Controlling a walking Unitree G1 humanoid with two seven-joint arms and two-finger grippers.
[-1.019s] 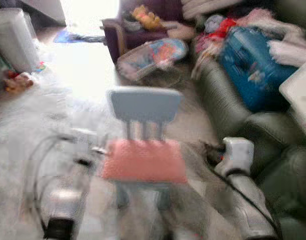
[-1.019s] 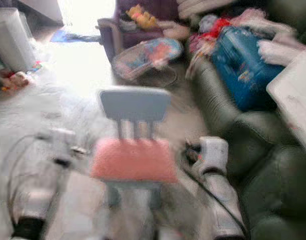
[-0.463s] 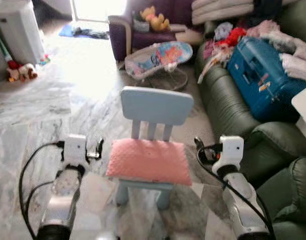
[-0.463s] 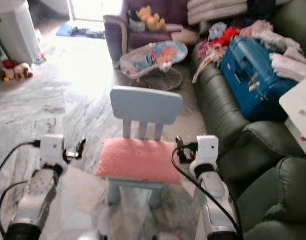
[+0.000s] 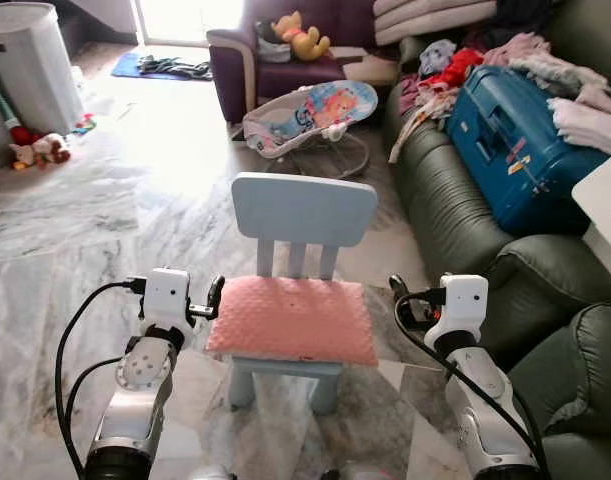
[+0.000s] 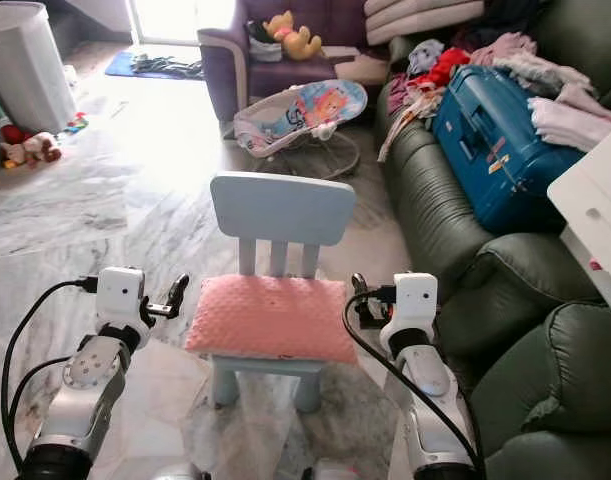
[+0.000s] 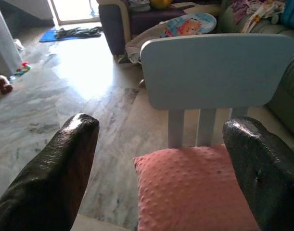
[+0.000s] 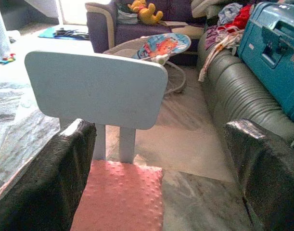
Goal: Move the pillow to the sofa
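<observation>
Both grippers' fingers [image 7: 65,173] flank pink pillow [image 5: 291,318] on chair [image 5: 303,212].

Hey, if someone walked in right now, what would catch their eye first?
The pink pillow lying on the small light-blue chair straight ahead, with the left pincer and right pincer open on either side of it. To the right, a green sofa carries a blue suitcase and heaped clothes.

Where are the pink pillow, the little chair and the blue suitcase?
pink pillow [image 5: 293,318], left eye view, middle of its top.
little chair [image 5: 303,208], left eye view, backrest.
blue suitcase [image 5: 515,150], left eye view, its front face.
</observation>
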